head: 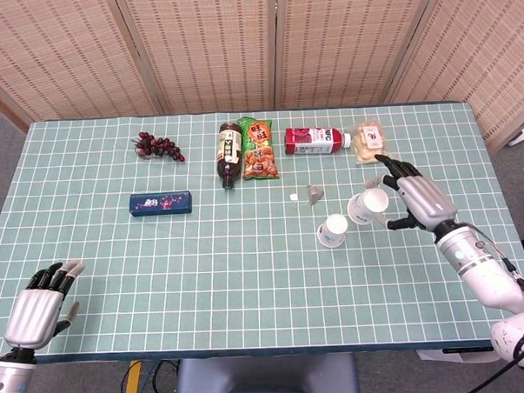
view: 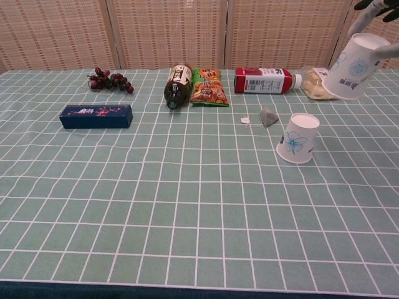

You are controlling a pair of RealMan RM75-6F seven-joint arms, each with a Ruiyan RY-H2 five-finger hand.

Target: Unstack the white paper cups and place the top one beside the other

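One white paper cup [head: 331, 230] [view: 297, 138] stands upside down on the table right of centre. My right hand [head: 416, 202] holds the other white cup [head: 368, 205] [view: 355, 65], tilted and lifted clear above the table, up and to the right of the standing cup. In the chest view only the fingertips [view: 374, 6] of that hand show at the top right corner. Near the table's front left corner my left hand [head: 36, 304] hovers with fingers apart and nothing in it.
Along the far side lie grapes [head: 158, 146], a dark bottle [head: 230, 153], a snack bag [head: 259, 150], a red-labelled bottle [head: 316, 141] and a clear packet [head: 369, 142]. A blue box [head: 160, 203] lies at the left. A small grey tea bag lies just behind the standing cup.
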